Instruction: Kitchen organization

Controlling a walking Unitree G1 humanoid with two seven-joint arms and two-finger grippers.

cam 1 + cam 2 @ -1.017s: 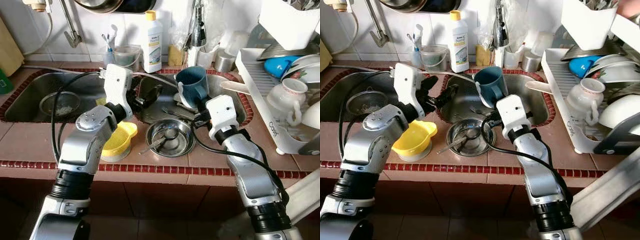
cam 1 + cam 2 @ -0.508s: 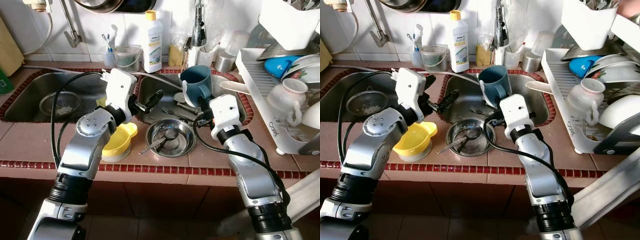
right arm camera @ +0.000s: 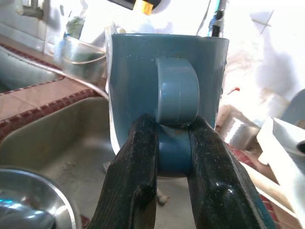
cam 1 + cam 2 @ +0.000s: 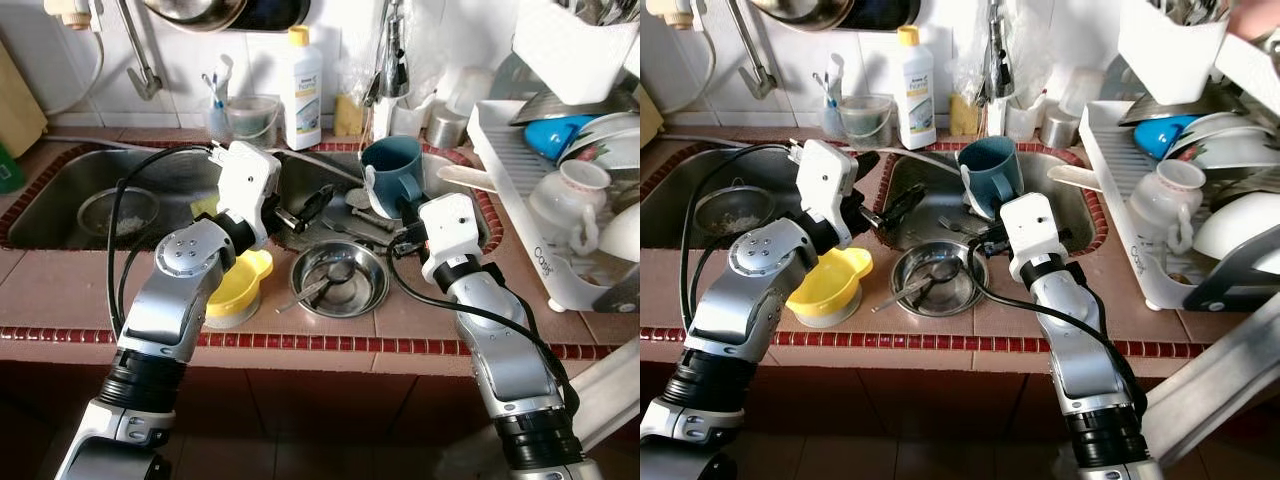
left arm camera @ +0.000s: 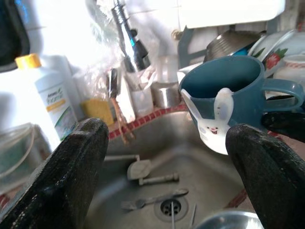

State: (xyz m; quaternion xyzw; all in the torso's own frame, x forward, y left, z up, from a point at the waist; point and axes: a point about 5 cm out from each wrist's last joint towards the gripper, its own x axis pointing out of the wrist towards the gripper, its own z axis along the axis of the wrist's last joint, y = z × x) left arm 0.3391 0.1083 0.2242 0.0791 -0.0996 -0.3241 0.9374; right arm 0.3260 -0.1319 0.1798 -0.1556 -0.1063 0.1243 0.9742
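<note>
The right tool pinches the blue mug by its handle above the sink; the dish rack lies to the mug's right. The left tool gapes wide facing it.

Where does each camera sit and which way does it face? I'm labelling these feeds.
Left eye view: head, looking down at the sink; both arms show.
Right eye view: same scene, shifted sideways.
Left wrist view: on the left arm, looking between its open tool's fingers at the mug and tap.
Right wrist view: on the right arm, looking along the right tool shut on the mug's handle.
All views share the mug.
</note>
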